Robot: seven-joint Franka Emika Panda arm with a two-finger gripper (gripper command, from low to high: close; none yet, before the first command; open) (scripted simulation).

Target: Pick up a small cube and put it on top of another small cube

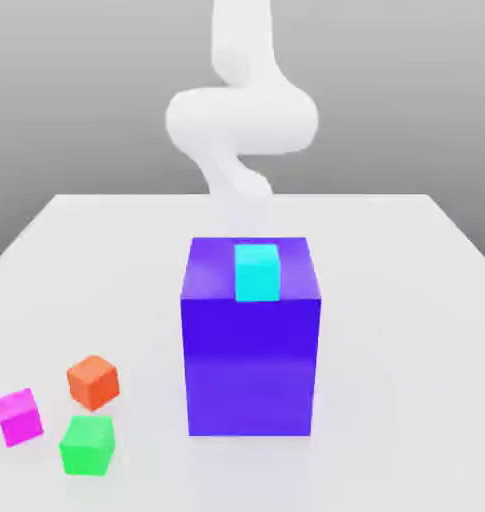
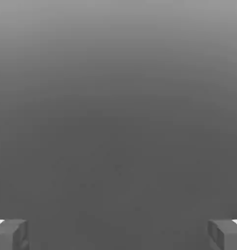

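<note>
The small magenta cube (image 1: 18,416) rests on the white table near the front edge, at the exterior view's left. Close to it, slightly nearer the front, sits the green cube (image 1: 87,445). The two do not touch. My white arm (image 1: 241,120) rises behind the big blue-purple block, far from both cubes. In the hand view my gripper (image 2: 118,237) is open, its two grey fingertips (image 2: 10,234) standing wide apart with nothing between them and only plain grey beyond.
A tall blue-purple block (image 1: 250,350) stands mid-table with a cyan cube (image 1: 256,272) on its top front edge. An orange-red cube (image 1: 93,382) lies just behind the magenta and green ones. The white table (image 1: 406,380) stretches bare to the exterior view's right.
</note>
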